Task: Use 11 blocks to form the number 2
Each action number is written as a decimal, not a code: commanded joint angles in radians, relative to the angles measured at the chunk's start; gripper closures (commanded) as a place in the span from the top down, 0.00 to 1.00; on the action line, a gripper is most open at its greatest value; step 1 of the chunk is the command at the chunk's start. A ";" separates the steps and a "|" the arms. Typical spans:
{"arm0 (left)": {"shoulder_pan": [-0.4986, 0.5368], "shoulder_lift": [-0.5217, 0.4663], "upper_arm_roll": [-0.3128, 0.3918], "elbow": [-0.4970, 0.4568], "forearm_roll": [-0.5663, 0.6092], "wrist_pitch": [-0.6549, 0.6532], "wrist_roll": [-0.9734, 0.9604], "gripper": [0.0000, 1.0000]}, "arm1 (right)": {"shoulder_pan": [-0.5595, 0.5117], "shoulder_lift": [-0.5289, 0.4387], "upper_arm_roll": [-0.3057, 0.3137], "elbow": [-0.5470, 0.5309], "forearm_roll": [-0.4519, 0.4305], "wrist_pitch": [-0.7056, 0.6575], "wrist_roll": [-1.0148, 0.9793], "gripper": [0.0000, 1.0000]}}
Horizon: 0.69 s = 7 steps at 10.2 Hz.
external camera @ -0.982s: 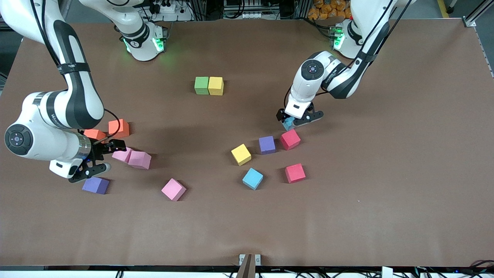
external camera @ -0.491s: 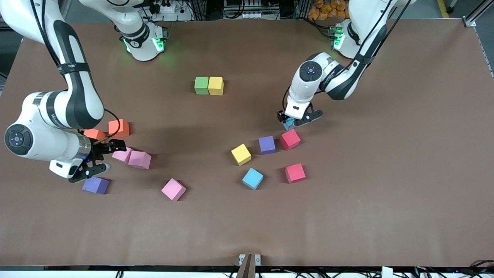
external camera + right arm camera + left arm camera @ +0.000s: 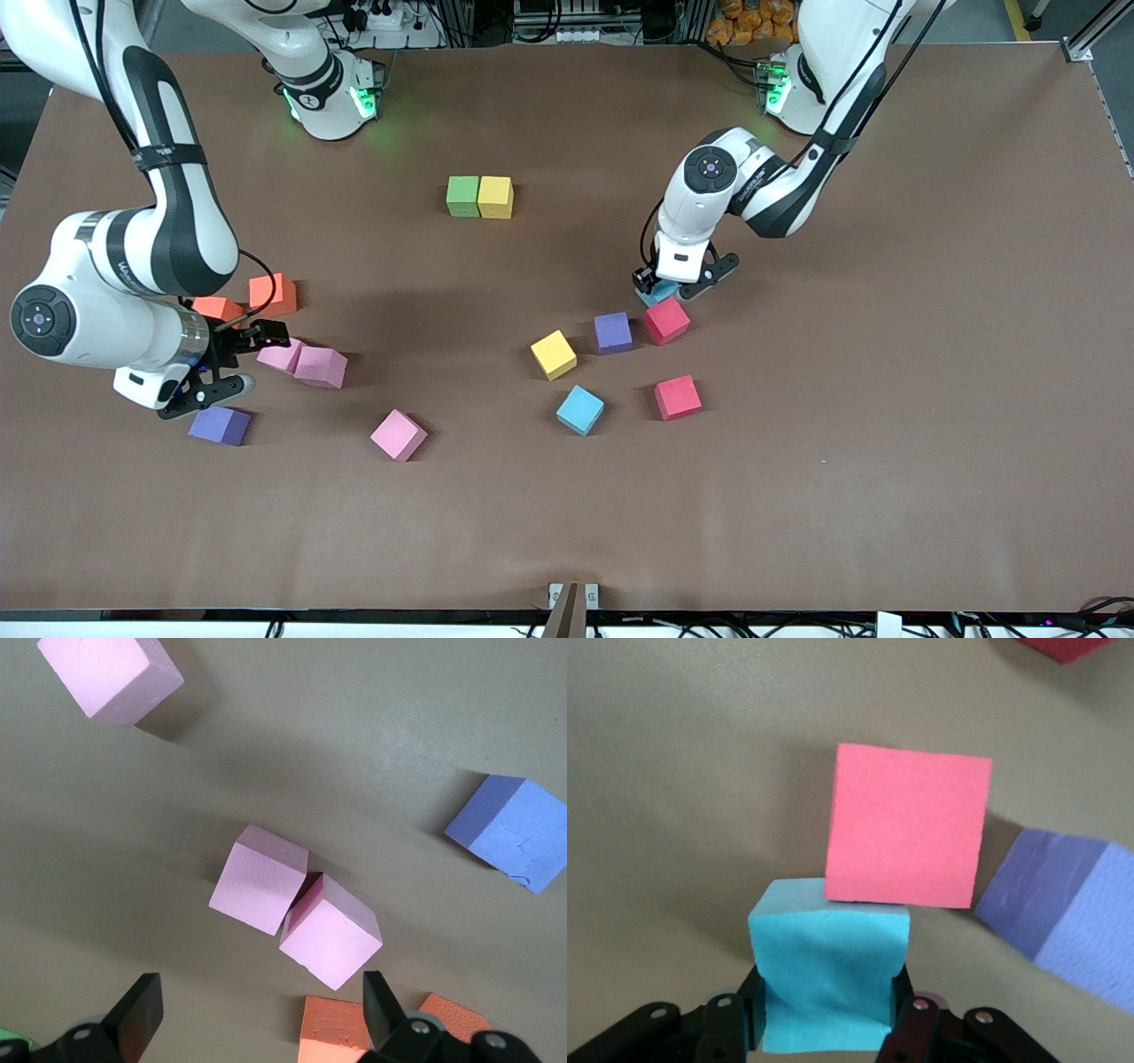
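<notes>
Left tool (image 3: 679, 285) has squeezed shut on the light blue block (image 3: 827, 979), low on the surface (image 3: 886, 399), touching the red block (image 3: 908, 836); earlier it was spread. Right tool (image 3: 232, 359) waits spread over pink blocks (image 3: 295, 917). Green (image 3: 462, 196) and yellow (image 3: 495, 197) blocks touch.

A high camera faces me across the table (image 3: 886, 496) and looks down on all of it. My left wrist camera sits close over the light blue cube (image 3: 828, 979) and red cube (image 3: 908, 837), also seen from the front. My right wrist camera looks down from higher on two pink cubes (image 3: 297, 917).
</notes>
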 commanded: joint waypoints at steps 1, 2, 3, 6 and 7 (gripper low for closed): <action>-0.037 0.005 -0.010 0.037 0.022 -0.003 -0.230 0.12 | -0.001 -0.003 0.001 -0.002 0.002 0.001 -0.008 1.00; -0.061 0.004 -0.010 0.037 0.022 -0.003 -0.290 0.10 | -0.001 -0.002 0.001 0.000 0.002 0.001 -0.008 1.00; -0.086 0.004 -0.010 0.039 0.022 -0.003 -0.359 0.08 | -0.003 -0.002 0.001 -0.002 0.002 0.001 -0.008 1.00; -0.170 0.014 -0.010 0.054 0.020 -0.003 -0.592 0.05 | -0.004 0.000 0.001 -0.002 0.000 -0.001 -0.008 1.00; -0.198 0.019 -0.010 0.056 0.011 -0.003 -0.707 0.05 | -0.006 0.000 0.001 -0.002 0.002 0.001 -0.008 1.00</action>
